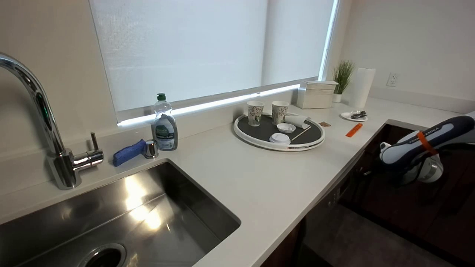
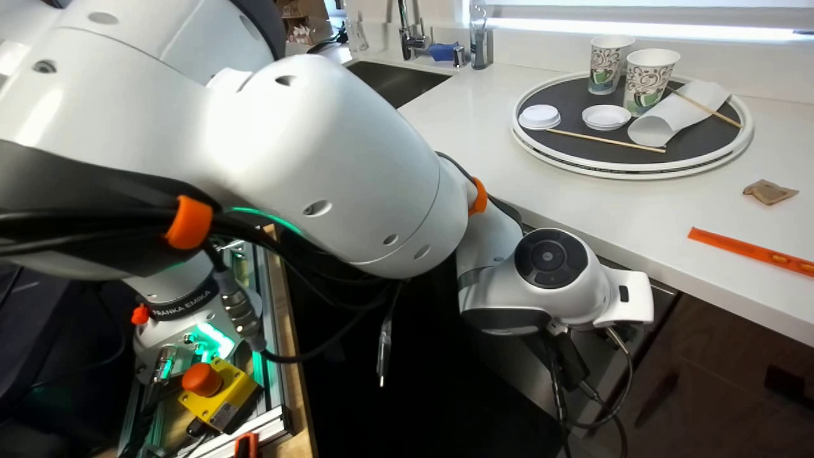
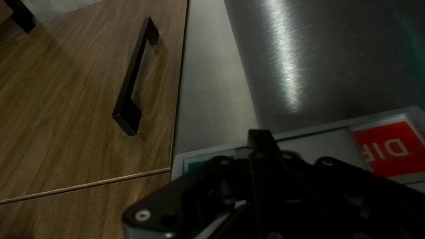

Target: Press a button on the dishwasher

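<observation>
The dishwasher front is bare brushed steel in the wrist view, with a darker recessed steel area at its right. A grey sign on it has a red panel with white letters and a green panel partly behind my fingers. My gripper looks shut and empty, its tip over the sign's upper edge; whether it touches cannot be told. No button can be made out. In an exterior view, the steel front shows under the counter beneath my hand; the fingertips are hidden there.
A wooden cabinet with a black handle adjoins the dishwasher. The counter overhangs beside my hand. A round tray with cups, an orange level and a sink are there. Cables hang under my wrist.
</observation>
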